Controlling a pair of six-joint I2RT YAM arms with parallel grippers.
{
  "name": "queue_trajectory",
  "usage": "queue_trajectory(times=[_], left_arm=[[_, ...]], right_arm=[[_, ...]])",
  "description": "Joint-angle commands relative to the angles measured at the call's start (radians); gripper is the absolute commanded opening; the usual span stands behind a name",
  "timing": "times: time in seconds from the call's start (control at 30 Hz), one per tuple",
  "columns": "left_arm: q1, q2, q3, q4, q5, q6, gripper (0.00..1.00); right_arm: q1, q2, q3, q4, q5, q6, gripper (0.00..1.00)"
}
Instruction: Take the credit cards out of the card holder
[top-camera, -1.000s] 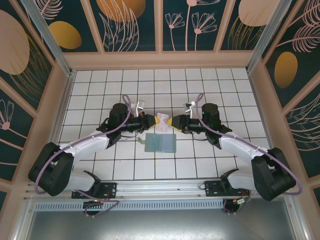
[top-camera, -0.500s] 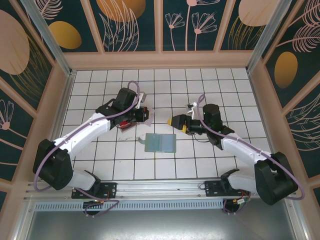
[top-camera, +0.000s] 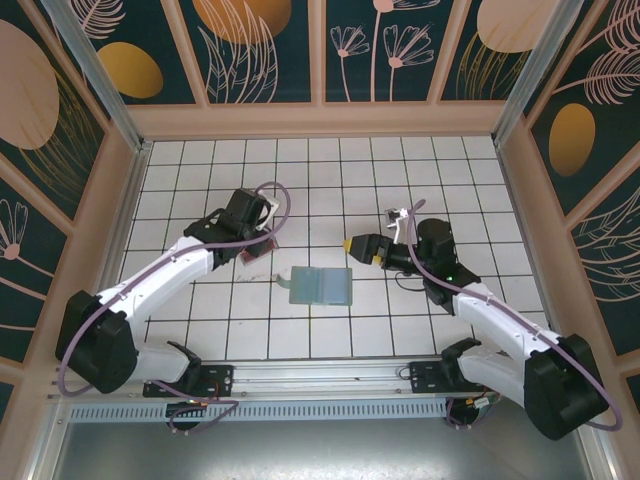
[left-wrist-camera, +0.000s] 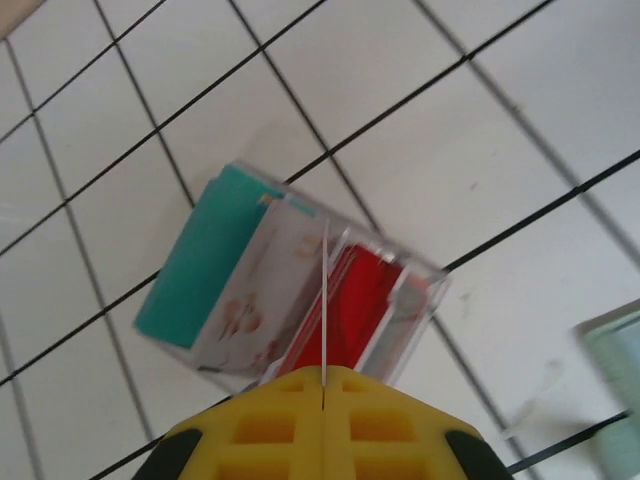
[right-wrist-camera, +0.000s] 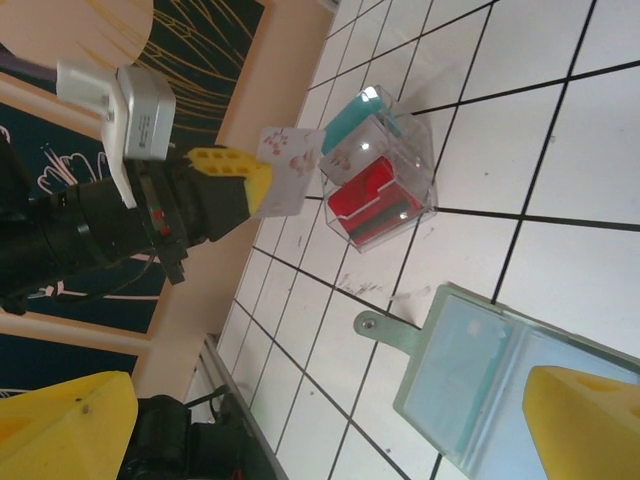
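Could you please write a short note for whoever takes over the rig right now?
Left gripper: shut on a pale card, held just above the clear box.
Right gripper: open and empty, near the card holder, not touching it.
Card holder: lies open on the tiles between the arms.
Done: the teal card and red card sit in the clear box; the pale card is out of the holder.
Left: probably drop the pale card into the box. Check the holder's slots; I cannot tell whether any card remains.
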Motion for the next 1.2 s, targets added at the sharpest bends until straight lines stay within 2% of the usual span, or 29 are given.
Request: queue_trajectory(times=[0.0,0.5,0.87,1.17], left_arm=[[0.006,-0.044,-0.083,0.084,-0.136,0.2,0.0],[0.006,0.048,-0.062,0.19,-0.081,0.316,0.0],[0.007,0.102,-0.099,0.25,-0.127,0.376,0.0],[0.016,0.15,-0.075,0.263,-0.114,0.411,0.0]], right_arm=[[-0.005,-0.03,-0.028,0.072,0.031,-0.024,0.99],[-0.005,-0.027,-0.056,0.054,0.017,-0.008,0.99],[-0.005,-0.044,-0.082,0.059,0.018,0.003,0.99],[-0.005,-0.044,-0.086,0.062,0.013,0.005,0.99]])
